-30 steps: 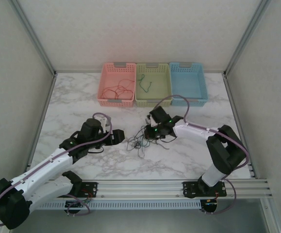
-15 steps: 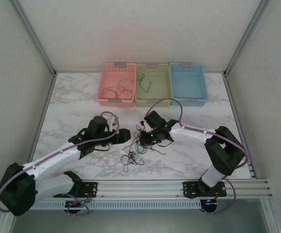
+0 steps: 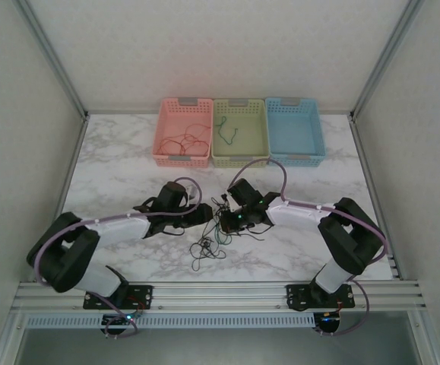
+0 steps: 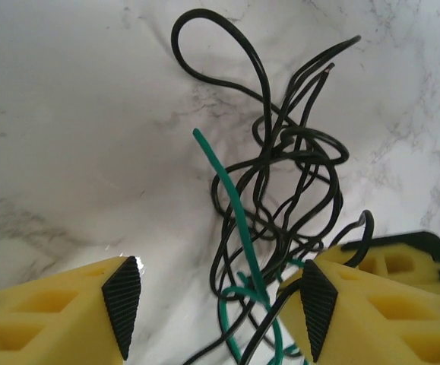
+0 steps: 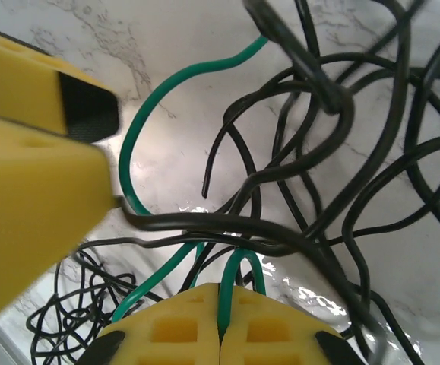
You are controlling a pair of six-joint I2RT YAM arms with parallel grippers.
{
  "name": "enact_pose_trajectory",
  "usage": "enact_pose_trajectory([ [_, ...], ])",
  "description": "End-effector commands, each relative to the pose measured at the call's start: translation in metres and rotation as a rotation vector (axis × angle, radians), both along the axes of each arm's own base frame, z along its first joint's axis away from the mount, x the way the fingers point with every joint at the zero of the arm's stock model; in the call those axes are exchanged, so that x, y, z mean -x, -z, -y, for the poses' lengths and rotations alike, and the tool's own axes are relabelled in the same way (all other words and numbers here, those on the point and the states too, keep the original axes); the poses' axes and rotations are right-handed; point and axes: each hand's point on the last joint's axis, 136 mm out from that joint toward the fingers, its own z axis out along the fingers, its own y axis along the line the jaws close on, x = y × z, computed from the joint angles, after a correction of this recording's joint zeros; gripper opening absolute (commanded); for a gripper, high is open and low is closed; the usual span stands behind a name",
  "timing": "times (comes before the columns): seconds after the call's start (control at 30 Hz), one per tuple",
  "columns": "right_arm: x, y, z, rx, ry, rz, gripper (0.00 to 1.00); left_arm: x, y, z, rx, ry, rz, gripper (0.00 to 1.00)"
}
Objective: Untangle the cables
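Note:
The cables form a tangle of thin black and green wires (image 3: 218, 218) on the marble table, between my two grippers. A looser clump of black wire (image 3: 204, 247) lies just in front of it. My left gripper (image 3: 207, 215) (image 4: 216, 308) is open, its pads on either side of a green wire (image 4: 231, 190) and black loops (image 4: 295, 144), touching neither. My right gripper (image 3: 226, 220) (image 5: 220, 338) is shut on a loop of green wire (image 5: 238, 277). Thick-looking black wires (image 5: 326, 175) cross above it. A yellow finger of the left gripper (image 5: 30, 175) sits at the left of the right wrist view.
Three baskets stand at the back: a pink basket (image 3: 161, 137) with red wires (image 3: 185, 142), a green basket (image 3: 238, 158) with one dark green wire (image 3: 227, 133), and a blue basket (image 3: 294, 133). Bare marble stretches left and right of the tangle.
My left arm has swung right and reached its open gripper into the tangle. The right gripper shifted slightly left, and a clump of black wire has spread toward the front.

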Motion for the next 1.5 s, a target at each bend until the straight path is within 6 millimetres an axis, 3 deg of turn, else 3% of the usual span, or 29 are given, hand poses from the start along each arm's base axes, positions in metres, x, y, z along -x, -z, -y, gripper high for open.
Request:
enact_pose_trajectory([
  [0.0, 0.002, 0.003, 0.0, -0.011, -0.009, 0.0, 0.04, -0.009, -0.016, 0.023, 0.074, 0.014, 0.03, 0.59],
  [0.33, 0.0, 0.005, 0.002, -0.001, -0.004, 0.006, 0.03, -0.009, 0.001, 0.025, 0.051, 0.023, -0.004, 0.35],
  [0.73, -0.009, -0.006, 0.008, -0.004, 0.021, 0.043, 0.02, -0.006, -0.01, 0.01, -0.012, 0.015, 0.036, 0.0],
  [0.83, -0.013, -0.009, 0.018, 0.001, 0.049, 0.058, 0.01, -0.008, -0.024, -0.008, -0.073, -0.005, 0.084, 0.0],
  [1.0, -0.026, -0.012, 0.045, -0.004, 0.123, 0.066, 0.01, -0.014, -0.056, -0.06, -0.17, -0.095, 0.165, 0.0],
  [1.17, -0.031, -0.018, 0.059, -0.049, 0.163, 0.058, 0.01, -0.011, -0.087, -0.102, -0.173, -0.185, 0.214, 0.0],
  [1.47, -0.047, -0.017, 0.087, -0.07, 0.282, 0.042, 0.0, 0.0, -0.114, -0.141, -0.239, -0.263, 0.289, 0.0],
])
